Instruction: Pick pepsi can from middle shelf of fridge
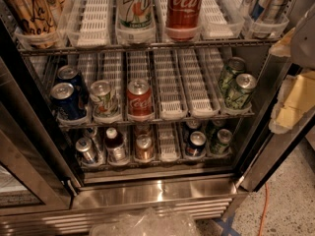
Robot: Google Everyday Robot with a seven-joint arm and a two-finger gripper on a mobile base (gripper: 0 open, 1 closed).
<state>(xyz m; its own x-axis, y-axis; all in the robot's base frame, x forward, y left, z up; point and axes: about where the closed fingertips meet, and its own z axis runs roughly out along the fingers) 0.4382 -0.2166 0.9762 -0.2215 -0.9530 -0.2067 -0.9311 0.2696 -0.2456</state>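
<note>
Plainly, we are looking into the open fridge (157, 193), and the pepsi can (66, 101) stands upright at the front of the leftmost lane of the middle shelf (170, 113), its silver top towards us. A second blue can (74, 78) stands right behind it in the same lane, and the two look to be touching. In the next lane to the right we see a white-and-green can (104, 98), and one lane further a red Coca-Cola can (140, 100), both upright at the front edge. At the far right of that shelf two green cans (237, 85) stand one behind the other. We take the pale yellowish shape at the right edge of the view to be the gripper (291, 101). It sits outside the cabinet, in front of the right door post, at about the height of the middle shelf and well apart from the pepsi can. It is fully parted. Nothing appears to be in it.
</note>
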